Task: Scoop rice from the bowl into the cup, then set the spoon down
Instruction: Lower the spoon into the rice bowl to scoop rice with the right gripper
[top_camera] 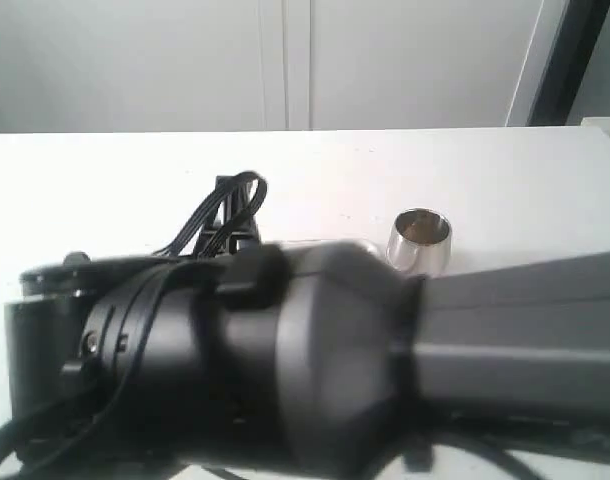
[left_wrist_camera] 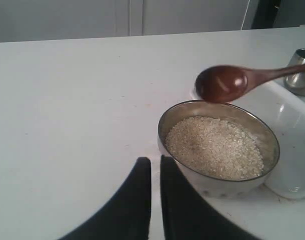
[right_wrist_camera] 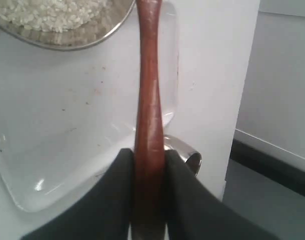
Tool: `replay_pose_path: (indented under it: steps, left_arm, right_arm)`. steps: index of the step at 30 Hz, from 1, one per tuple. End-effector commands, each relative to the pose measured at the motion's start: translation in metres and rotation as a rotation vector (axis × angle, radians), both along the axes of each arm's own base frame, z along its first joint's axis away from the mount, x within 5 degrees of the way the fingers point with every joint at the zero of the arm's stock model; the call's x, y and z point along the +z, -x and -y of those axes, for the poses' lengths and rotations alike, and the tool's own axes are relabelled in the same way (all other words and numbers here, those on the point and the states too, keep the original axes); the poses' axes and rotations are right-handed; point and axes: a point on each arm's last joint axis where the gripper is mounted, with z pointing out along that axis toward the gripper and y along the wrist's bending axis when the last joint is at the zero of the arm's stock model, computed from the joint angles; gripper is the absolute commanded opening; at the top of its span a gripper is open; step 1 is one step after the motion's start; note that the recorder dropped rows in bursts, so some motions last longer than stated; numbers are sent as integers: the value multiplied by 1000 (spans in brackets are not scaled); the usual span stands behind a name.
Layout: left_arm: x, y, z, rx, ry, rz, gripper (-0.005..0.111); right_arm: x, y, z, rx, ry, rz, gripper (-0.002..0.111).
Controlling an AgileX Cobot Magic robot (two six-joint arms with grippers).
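While the right gripper [right_wrist_camera: 148, 156] clamped the spoon [left_wrist_camera: 225, 82], its seemingly empty head hung over the rim of the bowl [left_wrist_camera: 162, 131].

White table [left_wrist_camera: 67, 100] with a clear tray [right_wrist_camera: 52, 150], a bowl [left_wrist_camera: 217, 186] of rice [left_wrist_camera: 215, 147], a cup [top_camera: 420, 240].

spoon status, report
Right end effector shut on spoon handle; left end effector slightly open, empty. Spoon head empty, by bowl rim; rice in bowl. Arm blocks most of exterior view.
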Motion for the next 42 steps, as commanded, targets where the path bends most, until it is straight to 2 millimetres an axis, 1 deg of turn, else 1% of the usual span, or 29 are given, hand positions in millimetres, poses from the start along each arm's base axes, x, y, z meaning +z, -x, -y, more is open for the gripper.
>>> replay_pose_path:
  steps: [1, 5, 9, 14, 19, 26, 33, 42]
  left_arm:
    - [2, 0, 0, -1, 14, 7, 14]
    - [2, 0, 0, -1, 14, 7, 14]
    - [2, 0, 0, -1, 14, 7, 14]
    - [2, 0, 0, -1, 14, 7, 14]
    - [2, 0, 0, -1, 14, 7, 14]
    - [2, 0, 0, -1, 14, 7, 14]
    - [2, 0, 0, -1, 14, 7, 14]
    - [2, 0, 0, -1, 14, 7, 14]
  right_arm:
    - [-23, -5, -9, 28, 92, 24, 0]
    - [-37, -9, -13, 44, 143, 36, 0]
    - [-39, -14, -11, 45, 163, 52, 0]
    - [-38, -25, -4, 12, 165, 53, 0]
    - [-40, -31, 1, -1, 175, 47, 0]
    - [-44, -33, 1, -2, 189, 38, 0]
    - [-61, -34, -2, 0, 227, 16, 0]
    - [-65, -32, -3, -5, 226, -19, 0]
